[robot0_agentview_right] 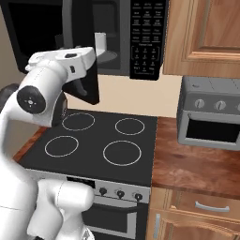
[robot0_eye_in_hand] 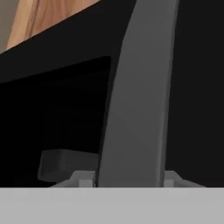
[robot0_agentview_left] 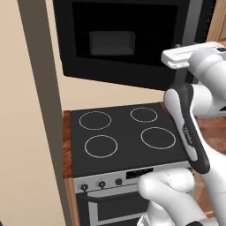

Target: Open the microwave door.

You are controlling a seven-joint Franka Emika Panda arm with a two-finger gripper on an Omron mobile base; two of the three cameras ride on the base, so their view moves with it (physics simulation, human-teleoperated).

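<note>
Microwave door: the wide glossy black panel with dark glass window hangs above the black glass cooktop with four white rings, swung partly out from the large black boxy microwave with white-lettered keypad.
Handle: the grey vertical strip rises right before the pincer, between its tips.
Pincer: set astride the handle; whether it clamps it I cannot tell.
Table: brown wooden top carries a small grey toaster oven.

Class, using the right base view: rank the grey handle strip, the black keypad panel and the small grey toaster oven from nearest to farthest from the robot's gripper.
1. Grey vertical handle strip of the glossy black microwave door: right at the gripper.
2. Black keypad panel: upper middle, right of the gripper.
3. Small grey toaster oven: far right, on the wooden counter.
</note>
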